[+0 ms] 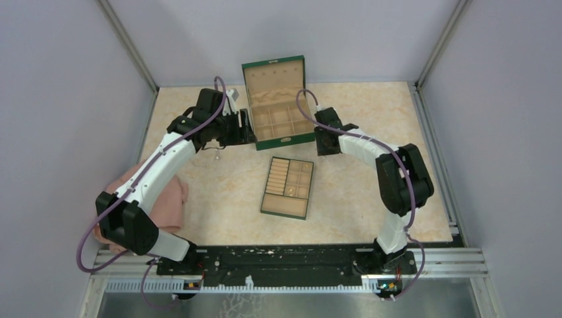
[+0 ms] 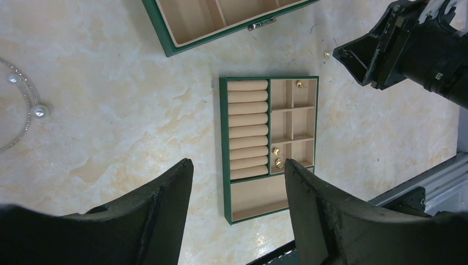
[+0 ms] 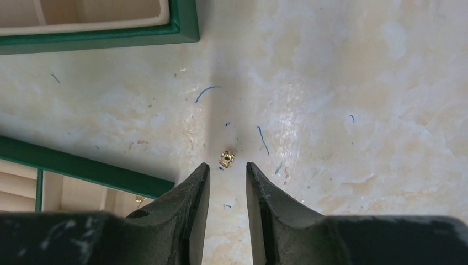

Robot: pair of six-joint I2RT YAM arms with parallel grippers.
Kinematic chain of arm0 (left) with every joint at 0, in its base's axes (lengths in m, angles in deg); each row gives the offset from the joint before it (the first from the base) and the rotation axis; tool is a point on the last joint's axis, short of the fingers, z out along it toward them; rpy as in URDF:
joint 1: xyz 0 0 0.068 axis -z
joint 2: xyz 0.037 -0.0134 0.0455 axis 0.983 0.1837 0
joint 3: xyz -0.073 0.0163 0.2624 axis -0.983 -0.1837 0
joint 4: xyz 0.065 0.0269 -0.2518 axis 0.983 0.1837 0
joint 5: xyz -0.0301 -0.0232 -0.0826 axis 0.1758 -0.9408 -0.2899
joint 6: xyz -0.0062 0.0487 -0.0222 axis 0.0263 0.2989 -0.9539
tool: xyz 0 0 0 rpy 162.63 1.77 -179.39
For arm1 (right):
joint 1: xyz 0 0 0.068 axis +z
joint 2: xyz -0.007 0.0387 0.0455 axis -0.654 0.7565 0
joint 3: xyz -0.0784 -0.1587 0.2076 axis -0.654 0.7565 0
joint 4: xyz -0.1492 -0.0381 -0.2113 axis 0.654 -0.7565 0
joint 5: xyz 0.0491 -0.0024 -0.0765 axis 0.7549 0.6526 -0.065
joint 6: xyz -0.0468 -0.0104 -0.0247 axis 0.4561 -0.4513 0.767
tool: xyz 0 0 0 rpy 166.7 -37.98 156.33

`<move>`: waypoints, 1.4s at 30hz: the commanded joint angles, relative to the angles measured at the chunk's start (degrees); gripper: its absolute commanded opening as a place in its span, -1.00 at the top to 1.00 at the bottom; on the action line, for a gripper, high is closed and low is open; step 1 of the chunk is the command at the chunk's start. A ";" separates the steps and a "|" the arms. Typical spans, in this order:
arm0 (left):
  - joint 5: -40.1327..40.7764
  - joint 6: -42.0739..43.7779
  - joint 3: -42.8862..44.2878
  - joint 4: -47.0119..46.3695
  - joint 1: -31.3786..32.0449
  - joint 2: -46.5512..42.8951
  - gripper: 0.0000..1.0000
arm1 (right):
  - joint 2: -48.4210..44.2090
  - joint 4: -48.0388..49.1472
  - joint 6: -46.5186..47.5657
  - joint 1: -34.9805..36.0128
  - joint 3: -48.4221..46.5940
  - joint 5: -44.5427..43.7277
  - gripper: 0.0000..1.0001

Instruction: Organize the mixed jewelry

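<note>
A tiny gold earring piece [image 3: 226, 159] lies on the marble table just beyond my right gripper [image 3: 227, 165], whose jaws are open narrowly and empty; the same piece shows in the left wrist view [image 2: 326, 54]. Three gold pieces [image 2: 277, 157] lie in small compartments of the flat divided tray [image 2: 223, 138]. A thin chain with pearls [image 2: 27, 107] lies on the table to the left. My left gripper [image 2: 238, 163] is open wide and empty, held high over the table. In the top view the left gripper [image 1: 244, 132] and the right gripper [image 1: 325, 142] flank the green box [image 1: 275, 99].
The open green box's front wall [image 3: 110, 34] is close on the left of the right gripper, and the tray's edge [image 3: 83, 168] lies beside its left finger. A pink cloth [image 1: 166, 199] lies at the table's left edge. The tray [image 1: 288, 187] sits mid-table.
</note>
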 commanded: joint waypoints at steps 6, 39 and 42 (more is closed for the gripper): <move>-0.60 -1.09 -0.41 -1.03 -0.24 -1.76 -0.36 | 3.71 -2.22 2.09 -0.38 -5.12 1.76 0.36; -1.11 -1.10 -0.10 -1.93 -0.24 -0.58 -0.36 | 7.52 -4.29 2.24 -0.34 -6.14 -3.13 0.45; -1.13 -0.94 0.13 -1.94 -0.28 -0.33 -0.36 | 7.17 -4.37 1.92 -0.35 -5.71 -3.67 0.51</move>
